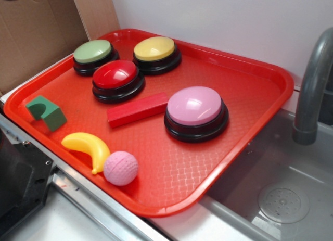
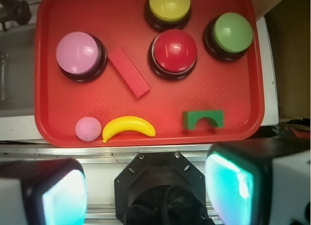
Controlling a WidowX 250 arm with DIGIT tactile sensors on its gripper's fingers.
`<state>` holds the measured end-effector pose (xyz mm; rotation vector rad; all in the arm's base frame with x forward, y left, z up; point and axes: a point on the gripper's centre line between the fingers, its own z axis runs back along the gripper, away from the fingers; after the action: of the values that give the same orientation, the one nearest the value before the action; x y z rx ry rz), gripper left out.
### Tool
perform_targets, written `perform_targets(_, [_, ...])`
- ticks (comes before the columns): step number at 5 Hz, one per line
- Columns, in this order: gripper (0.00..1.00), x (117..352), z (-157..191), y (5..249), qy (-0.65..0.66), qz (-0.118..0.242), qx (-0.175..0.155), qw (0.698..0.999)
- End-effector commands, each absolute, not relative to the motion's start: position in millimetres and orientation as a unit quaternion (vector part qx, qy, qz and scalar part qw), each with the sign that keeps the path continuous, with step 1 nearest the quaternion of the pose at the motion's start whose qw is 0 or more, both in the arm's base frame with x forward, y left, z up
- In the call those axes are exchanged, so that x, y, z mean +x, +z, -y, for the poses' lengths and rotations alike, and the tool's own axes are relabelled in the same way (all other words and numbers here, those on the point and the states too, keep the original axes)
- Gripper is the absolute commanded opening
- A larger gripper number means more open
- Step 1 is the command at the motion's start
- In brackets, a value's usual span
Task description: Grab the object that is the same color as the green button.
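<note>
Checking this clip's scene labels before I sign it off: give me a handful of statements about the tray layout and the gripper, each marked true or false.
1. The green arch block lies on the red tray. True.
2. The gripper is shut on the green arch block. False: its fingers stand apart with nothing between them, short of the tray.
3. The red bar block lies between the red button and the pink button. True.
4. The banana lies inside the sink. False: it is on the tray, beside the pink ball.
5. The green button sits next to the yellow button. True.
</note>
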<state>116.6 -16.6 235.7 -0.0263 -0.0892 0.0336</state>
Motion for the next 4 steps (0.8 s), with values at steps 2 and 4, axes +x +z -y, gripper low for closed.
perform_targets(2, [1.0, 123, 0, 218, 0.085, 0.039, -0.029, 0.995])
perform_targets(4, [1.0, 135, -37, 165, 0.224, 0.041, -0.051, 0.972])
